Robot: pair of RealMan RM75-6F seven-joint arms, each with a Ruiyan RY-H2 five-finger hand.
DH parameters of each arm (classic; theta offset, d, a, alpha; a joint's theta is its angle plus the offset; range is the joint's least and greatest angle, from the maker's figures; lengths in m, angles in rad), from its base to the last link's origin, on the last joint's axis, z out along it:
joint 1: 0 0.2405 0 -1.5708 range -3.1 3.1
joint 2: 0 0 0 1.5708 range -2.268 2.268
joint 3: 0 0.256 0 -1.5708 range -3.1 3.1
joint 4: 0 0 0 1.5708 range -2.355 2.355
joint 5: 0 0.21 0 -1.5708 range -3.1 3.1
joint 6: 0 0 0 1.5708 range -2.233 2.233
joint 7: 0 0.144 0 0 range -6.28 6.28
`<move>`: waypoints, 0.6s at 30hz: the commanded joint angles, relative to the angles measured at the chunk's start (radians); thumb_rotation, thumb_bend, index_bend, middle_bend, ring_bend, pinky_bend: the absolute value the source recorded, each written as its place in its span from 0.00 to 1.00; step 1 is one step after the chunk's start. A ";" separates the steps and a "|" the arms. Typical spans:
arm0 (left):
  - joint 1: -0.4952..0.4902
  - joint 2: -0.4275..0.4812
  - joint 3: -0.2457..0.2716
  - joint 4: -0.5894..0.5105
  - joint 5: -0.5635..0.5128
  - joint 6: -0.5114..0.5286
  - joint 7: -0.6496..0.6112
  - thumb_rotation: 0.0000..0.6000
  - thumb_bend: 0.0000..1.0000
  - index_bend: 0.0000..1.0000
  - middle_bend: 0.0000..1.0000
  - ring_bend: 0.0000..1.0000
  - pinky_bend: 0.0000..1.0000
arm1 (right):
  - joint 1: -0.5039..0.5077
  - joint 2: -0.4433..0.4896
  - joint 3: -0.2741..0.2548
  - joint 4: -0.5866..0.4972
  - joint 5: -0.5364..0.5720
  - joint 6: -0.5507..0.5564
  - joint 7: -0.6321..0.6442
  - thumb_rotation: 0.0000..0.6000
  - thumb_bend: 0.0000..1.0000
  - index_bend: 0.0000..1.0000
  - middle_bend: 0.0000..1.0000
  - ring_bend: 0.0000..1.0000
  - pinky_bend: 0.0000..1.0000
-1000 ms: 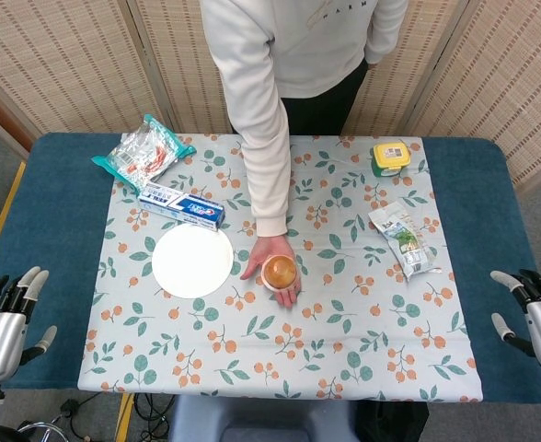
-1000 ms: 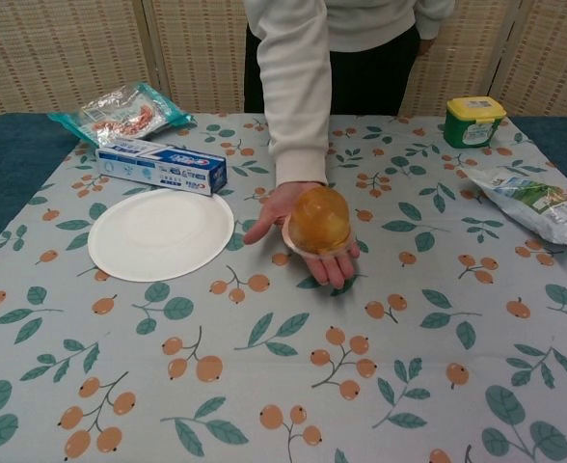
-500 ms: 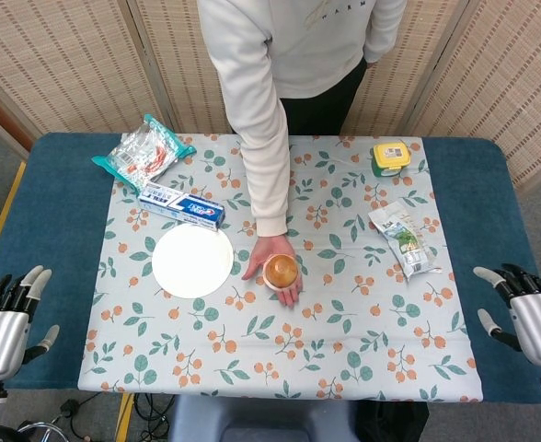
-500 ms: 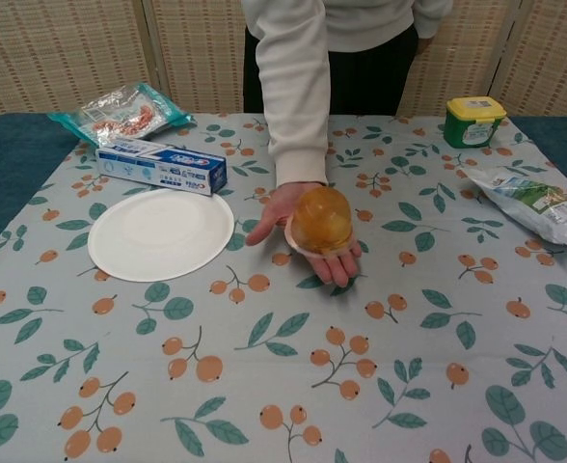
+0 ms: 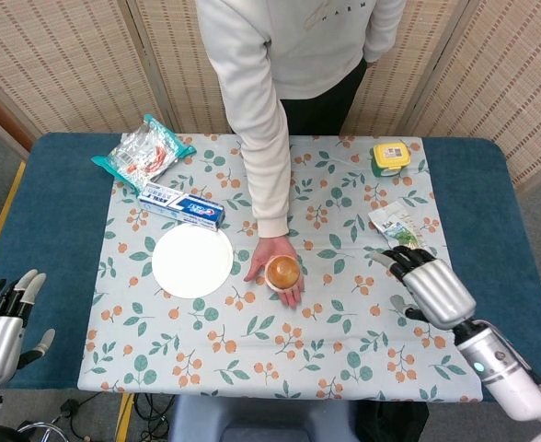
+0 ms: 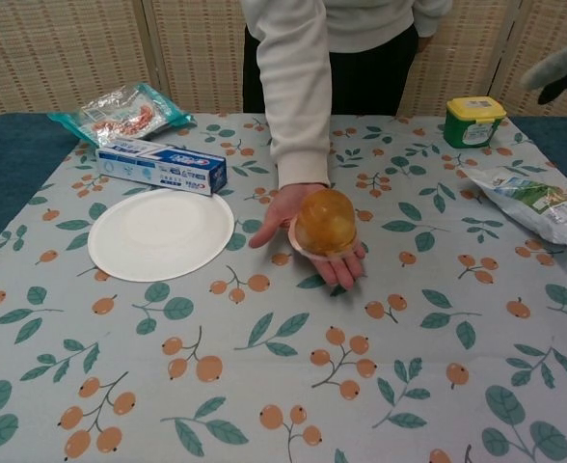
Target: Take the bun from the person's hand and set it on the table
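A golden bun [image 5: 282, 271] [image 6: 325, 221] in a clear wrapper rests on the person's open palm [image 5: 272, 262] [image 6: 308, 231], held low over the middle of the table. My right hand [image 5: 427, 284] hovers above the table to the right of the bun, fingers spread and empty; only its tip shows in the chest view [image 6: 563, 69]. My left hand [image 5: 4, 331] hangs off the table's near left corner, fingers apart, holding nothing.
A white paper plate [image 5: 192, 261] lies left of the bun. A toothpaste box [image 5: 182, 205] and a snack bag [image 5: 143, 154] sit at the back left. A green jar with a yellow lid [image 5: 391, 157] and a foil pouch [image 5: 401, 236] are on the right.
My right hand has swung in from beyond the table's right edge to over the cloth, toward the bun. The person's hand and my left hand have barely moved.
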 commanded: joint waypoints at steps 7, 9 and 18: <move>0.014 0.001 0.006 0.011 -0.002 0.012 -0.013 1.00 0.28 0.04 0.04 0.11 0.06 | 0.255 -0.193 0.087 0.033 0.210 -0.271 -0.152 1.00 0.25 0.06 0.13 0.11 0.27; 0.019 0.002 0.007 0.014 -0.003 0.017 -0.018 1.00 0.28 0.04 0.04 0.11 0.06 | 0.296 -0.239 0.097 0.065 0.254 -0.301 -0.179 1.00 0.25 0.06 0.13 0.11 0.27; 0.039 0.006 0.013 0.023 -0.006 0.033 -0.034 1.00 0.28 0.04 0.04 0.11 0.06 | 0.435 -0.406 0.095 0.210 0.396 -0.373 -0.294 1.00 0.25 0.06 0.13 0.11 0.27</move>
